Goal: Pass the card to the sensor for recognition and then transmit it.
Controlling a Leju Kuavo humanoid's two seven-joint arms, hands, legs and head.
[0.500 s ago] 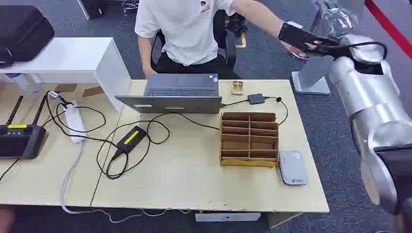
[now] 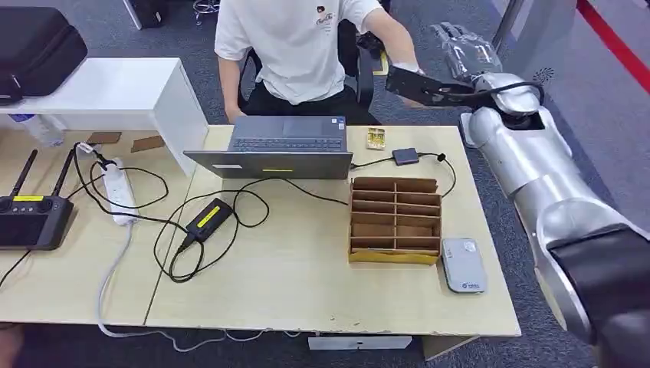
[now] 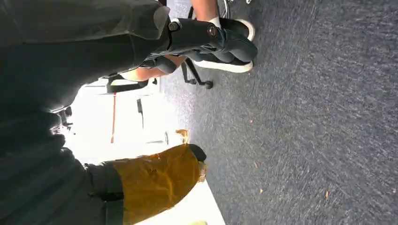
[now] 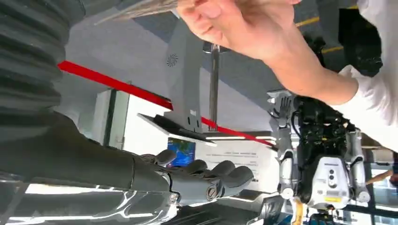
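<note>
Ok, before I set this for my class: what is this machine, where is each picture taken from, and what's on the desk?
It is a humanoid robot. The wide picture looks down from its head; the other two come from cameras behind each wrist. Its right hand is raised beside the desk, holding nothing, and a seated person's hand reaches towards it. The left hand hangs over carpet. On the desk lie a laptop, a cardboard divider box and a grey card sensor.

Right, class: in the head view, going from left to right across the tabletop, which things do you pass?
Black radio unit with antennas → white power strip → black power adapter with yellow label → brown cardboard divider box → grey card reader.
</note>
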